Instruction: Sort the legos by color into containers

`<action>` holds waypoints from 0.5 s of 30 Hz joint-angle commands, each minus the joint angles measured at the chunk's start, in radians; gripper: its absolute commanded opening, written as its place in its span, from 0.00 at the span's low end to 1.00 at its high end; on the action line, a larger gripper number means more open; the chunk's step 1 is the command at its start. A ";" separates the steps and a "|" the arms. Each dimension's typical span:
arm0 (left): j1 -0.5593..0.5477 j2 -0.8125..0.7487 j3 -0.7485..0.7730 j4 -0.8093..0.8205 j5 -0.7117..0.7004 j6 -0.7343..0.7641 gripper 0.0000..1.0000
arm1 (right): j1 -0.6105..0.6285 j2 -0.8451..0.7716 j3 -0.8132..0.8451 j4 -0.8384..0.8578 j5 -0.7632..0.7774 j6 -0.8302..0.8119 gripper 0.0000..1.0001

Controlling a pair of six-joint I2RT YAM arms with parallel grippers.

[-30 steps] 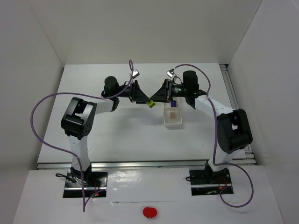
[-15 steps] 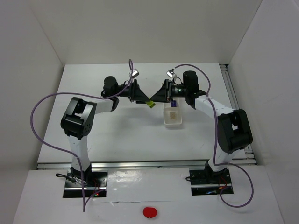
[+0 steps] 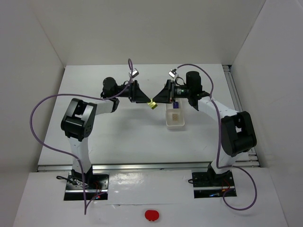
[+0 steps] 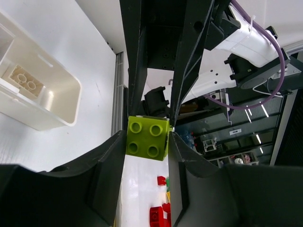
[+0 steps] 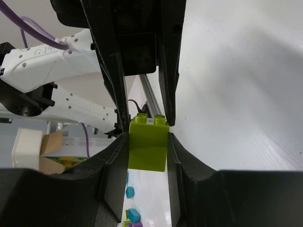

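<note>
Meeting above the surface (image 3: 118, 132), the left hand (image 3: 148, 101) and right hand (image 3: 156, 100) are both clamped on the yellow-green lego (image 3: 152, 105), which is held in the air just left of the white tray (image 3: 168, 124). A cream lego (image 3: 175, 116) lies inside one compartment.

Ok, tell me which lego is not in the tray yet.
The yellow-green lego, gripped between left gripper and right gripper; the cream lego and purple lego lie in the tray.
</note>
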 commanded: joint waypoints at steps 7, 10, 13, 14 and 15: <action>-0.007 -0.024 0.037 0.113 0.035 -0.016 0.55 | -0.006 -0.022 -0.009 0.024 0.013 -0.022 0.01; -0.027 -0.024 0.046 0.090 0.035 -0.007 0.55 | -0.006 -0.022 -0.009 0.024 0.013 -0.013 0.01; -0.027 -0.015 0.046 0.090 0.035 -0.007 0.40 | -0.006 -0.022 0.000 0.024 0.013 -0.013 0.01; -0.027 -0.015 0.046 0.099 0.035 -0.007 0.38 | -0.006 -0.022 0.000 0.024 0.013 -0.013 0.01; -0.027 -0.004 0.046 0.099 0.035 -0.016 0.36 | -0.006 -0.022 0.000 0.024 0.013 -0.013 0.01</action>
